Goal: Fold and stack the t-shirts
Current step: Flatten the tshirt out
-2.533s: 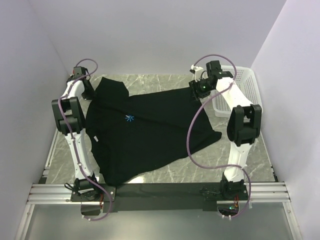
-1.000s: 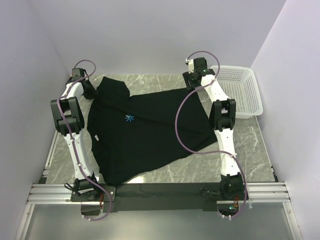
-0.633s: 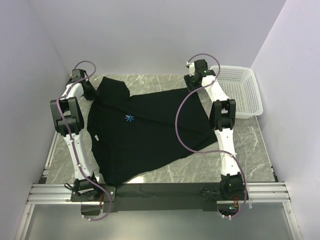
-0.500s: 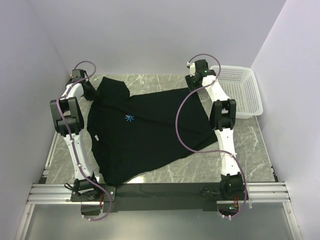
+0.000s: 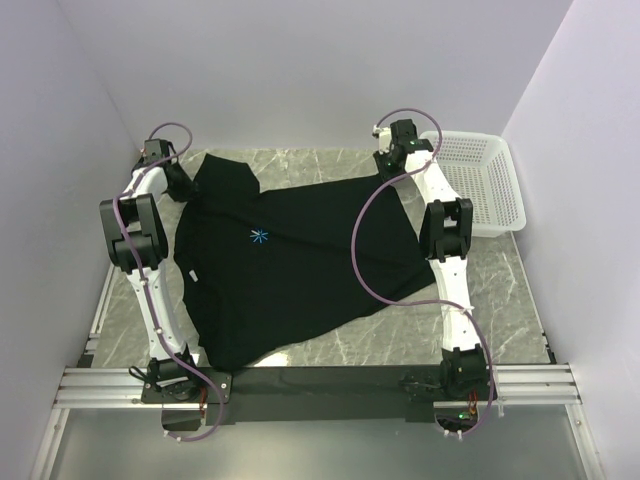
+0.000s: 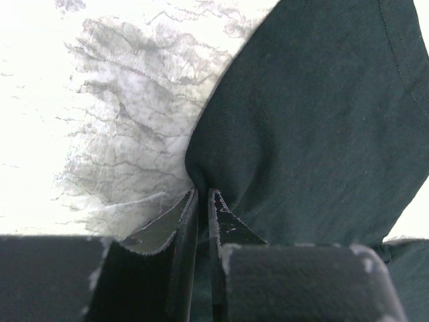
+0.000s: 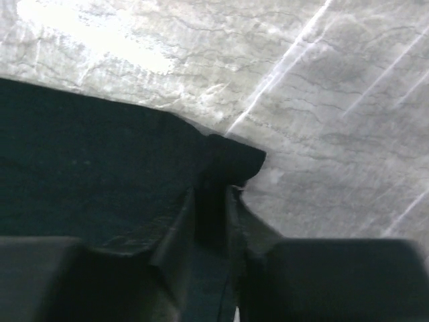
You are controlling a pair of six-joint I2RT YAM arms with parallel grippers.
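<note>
The black t-shirt (image 5: 290,260) lies spread across the table (image 5: 510,290). The left fingers (image 6: 181,235) pinch its edge at 10 o'clock, and the right fingers (image 7: 175,228) pinch a corner at 1 o'clock. We advise lifting both evenly with the cloth taut.

Left hand (image 6: 202,193) and right hand (image 7: 213,194) are black; the arms (image 5: 160,310) have white links, black joints, mauve cables (image 5: 353,245).

Black t-shirt (image 5: 300,270) spread on tabletop (image 5: 500,290), left tool (image 5: 178,180) and right tool (image 5: 388,165) at its far corners, basket (image 5: 480,180) at right
</note>
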